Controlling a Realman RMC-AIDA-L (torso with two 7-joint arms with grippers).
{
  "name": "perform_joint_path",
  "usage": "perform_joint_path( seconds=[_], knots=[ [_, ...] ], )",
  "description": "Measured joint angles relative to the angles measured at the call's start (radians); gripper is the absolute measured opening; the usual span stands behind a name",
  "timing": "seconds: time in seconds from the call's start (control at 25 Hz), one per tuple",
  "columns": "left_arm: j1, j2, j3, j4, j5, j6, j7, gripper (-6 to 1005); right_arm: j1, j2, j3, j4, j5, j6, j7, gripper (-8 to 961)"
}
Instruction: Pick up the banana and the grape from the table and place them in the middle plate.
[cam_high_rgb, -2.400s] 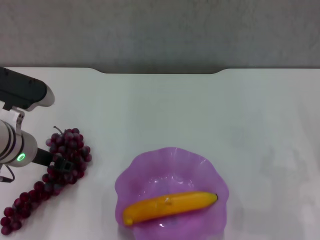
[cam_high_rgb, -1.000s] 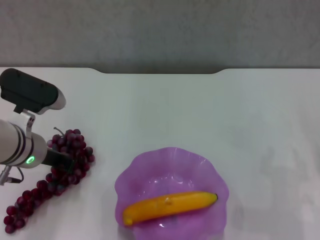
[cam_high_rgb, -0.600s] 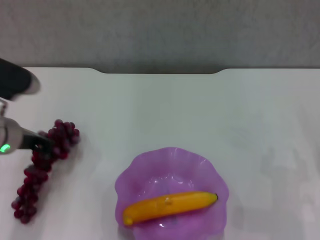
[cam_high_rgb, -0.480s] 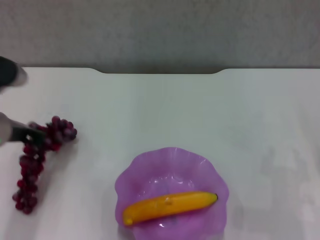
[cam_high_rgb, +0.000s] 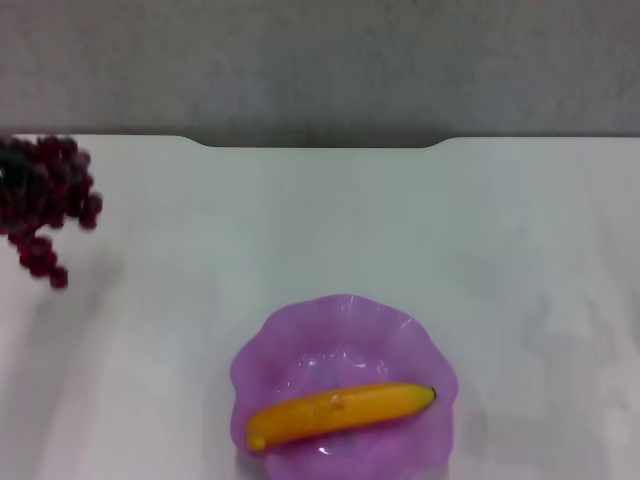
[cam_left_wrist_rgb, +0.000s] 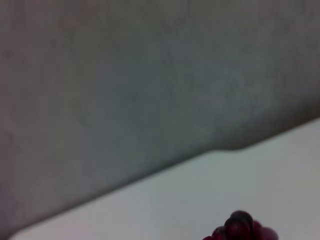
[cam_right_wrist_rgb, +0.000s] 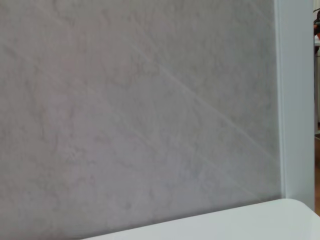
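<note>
Dark red-purple grapes (cam_high_rgb: 42, 203) hang at the far left edge of the head view, the bunch lifted clear of the white bench (cam_high_rgb: 330, 225) with a faint shadow on the surface beneath it. The left end effector is nearly closed and is what carries the bunch; the right one is out of sight in every view. The banana (cam_high_rgb: 340, 412) lies across the plate (cam_high_rgb: 300, 330), its dark tip toward the robot's right and its blunter yellow end toward the robot's left, resting inside the wavy purple rim. The plate sits near the front of the bench, well apart from the grapes. The head view shows the notched far edge of the bench against the grey wall (cam_high_rgb: 320, 60), and it alone shows the plate and the banana. The left wrist view shows neither of these; it gives a few grapes (cam_left_wrist_rgb: 241, 227) poking in at its lower edge, with the bench (cam_left_wrist_rgb: 190, 200) and the grey wall (cam_left_wrist_rgb: 125, 85) behind. The right wrist view shows only a pale wall (cam_right_wrist_rgb: 135, 110), a white upright strip (cam_right_wrist_rgb: 295, 100) beside it and a corner of the bench (cam_right_wrist_rgb: 240, 225).
</note>
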Motion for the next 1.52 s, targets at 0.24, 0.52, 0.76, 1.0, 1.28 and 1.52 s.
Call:
perform_joint_path(
  seconds=[0.24, 0.52, 0.76, 1.0, 1.28, 1.52],
  knots=[
    [0.005, -0.002, 0.002, -0.133, 0.0, -0.056, 0.01, 50, 0.0, 0.0, 0.0, 0.004, 0.0, 0.001, 0.0, 609],
    [0.01, -0.002, 0.076, -0.276, -0.062, -0.151, 0.031, 48, 0.002, 0.0, -0.001, 0.005, 0.001, 0.002, -0.001, 608],
    [0.006, -0.002, 0.138, -0.343, -0.135, -0.217, 0.052, 50, 0.009, 0.0, -0.004, 0.009, 0.0, 0.003, -0.001, 608],
    [-0.005, -0.002, 0.218, -0.365, -0.173, -0.263, 0.055, 47, 0.009, 0.0, -0.004, 0.011, 0.001, 0.003, -0.001, 609],
    [-0.025, -0.003, 0.327, -0.366, -0.181, -0.309, 0.047, 46, 0.011, 0.0, -0.004, 0.011, 0.002, 0.003, 0.002, 608],
    [-0.045, -0.003, 0.428, -0.361, -0.182, -0.321, 0.041, 46, 0.011, 0.0, -0.004, 0.011, 0.002, 0.003, 0.003, 609]
  ],
)
